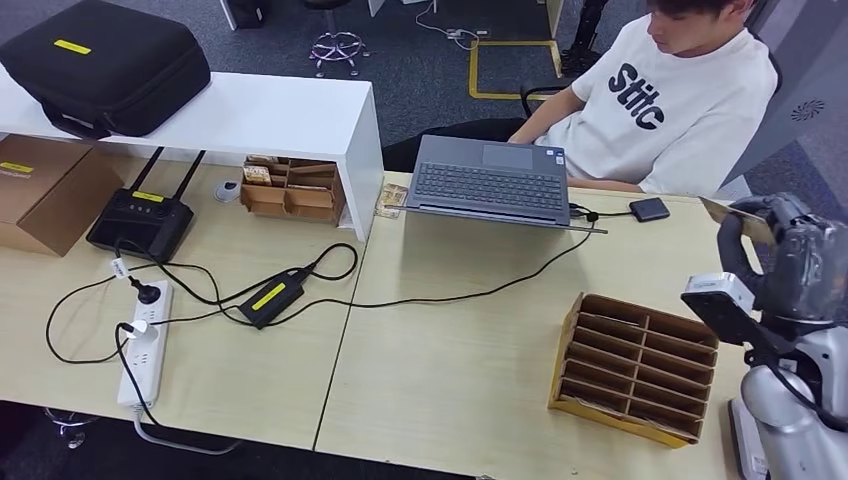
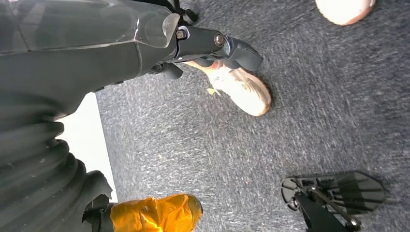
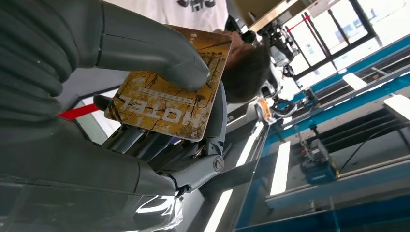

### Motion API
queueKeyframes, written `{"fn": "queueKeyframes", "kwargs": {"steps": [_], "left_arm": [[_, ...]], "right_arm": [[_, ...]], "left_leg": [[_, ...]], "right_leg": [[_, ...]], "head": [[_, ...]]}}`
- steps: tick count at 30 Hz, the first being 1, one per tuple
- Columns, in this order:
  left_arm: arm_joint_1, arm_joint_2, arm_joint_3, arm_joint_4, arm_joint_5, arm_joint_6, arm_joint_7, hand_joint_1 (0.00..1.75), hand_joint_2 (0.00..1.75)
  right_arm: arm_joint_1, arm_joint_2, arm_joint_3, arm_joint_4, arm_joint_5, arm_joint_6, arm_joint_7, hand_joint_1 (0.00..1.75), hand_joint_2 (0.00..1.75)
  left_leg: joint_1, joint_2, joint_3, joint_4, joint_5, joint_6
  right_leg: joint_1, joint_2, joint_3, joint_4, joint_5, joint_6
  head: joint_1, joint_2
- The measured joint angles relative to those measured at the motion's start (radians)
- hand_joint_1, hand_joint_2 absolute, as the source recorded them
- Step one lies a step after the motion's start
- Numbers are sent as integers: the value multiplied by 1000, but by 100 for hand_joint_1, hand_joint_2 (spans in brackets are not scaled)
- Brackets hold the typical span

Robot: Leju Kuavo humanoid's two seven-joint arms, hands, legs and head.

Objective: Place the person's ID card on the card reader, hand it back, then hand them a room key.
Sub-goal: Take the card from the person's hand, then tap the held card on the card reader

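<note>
**Room key card pinched in right robot hand, raised near seated person**

Room key card (image 3: 169, 92): one, flat and rectangular, mottled golden-brown print with branch-like pattern, white lettering reading "MOTEL" plus a smaller unreadable line. Pinched between thick grey thumb (image 3: 159, 53) on printed face and darker fingers (image 3: 212, 121) behind. Seen edge-on from head view as thin tan sliver (image 1: 737, 220) atop right robot hand (image 1: 775, 250), raised above right end of desk (image 1: 450, 350), near person (image 1: 670, 90) in white printed T-shirt seated behind desk.

Left robot hand (image 2: 212, 46): hanging over grey carpet, dark fingers curled; whether closed or holding anything cannot be told.

Count on desk: one open laptop (image 1: 490, 180); one small black device (image 1: 650, 209) cabled beside laptop, apart from card; one slotted cardboard organiser (image 1: 630, 365) below right robot hand; one black router (image 1: 140, 215); one white power strip (image 1: 145, 350); one black power adapter (image 1: 270, 297); one cardboard box (image 1: 45, 190). One black case (image 1: 105, 65) on white shelf (image 1: 290, 115).
</note>
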Motion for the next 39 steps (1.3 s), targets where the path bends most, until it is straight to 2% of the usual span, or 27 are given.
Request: {"fn": "queueKeyframes", "kwargs": {"steps": [4,8,15,25,30,35,39], "left_arm": [[2,-1,27,0,4,5,2,0,175],[4,-3,49,0,15,10,3,0,175],[6,-4,80,0,23,10,3,0,175],[7,-4,109,0,26,10,3,0,175],[8,-3,123,0,26,10,6,0,175],[13,-3,138,0,24,10,9,0,175],[17,-2,149,0,20,10,9,0,175]], "right_arm": [[114,-7,-154,-55,-74,67,-14,175,175],[207,-26,-272,-73,-127,169,13,175,175],[294,-70,-386,-53,-145,288,53,175,175],[343,-144,-422,35,-108,478,121,175,175],[354,-217,-418,74,-108,593,184,175,175],[363,-300,-402,94,-116,662,260,175,175],[380,-365,-386,99,-164,725,287,175,175]], "left_leg": [[0,0,0,0,0,0],[0,0,0,0,-1,0],[0,1,0,0,-1,1],[0,2,0,0,-1,1],[-1,2,0,0,-1,1],[-1,2,1,0,-1,1],[-1,2,1,0,-1,1]], "right_leg": [[0,0,0,0,0,0],[0,0,0,0,0,0],[0,1,0,0,0,0],[0,1,0,0,0,0],[-1,1,0,0,0,0],[-1,1,0,0,0,0],[-1,1,0,0,0,0]], "head": [[0,0],[0,0],[0,0],[0,0],[0,0],[0,0],[0,0]]}}
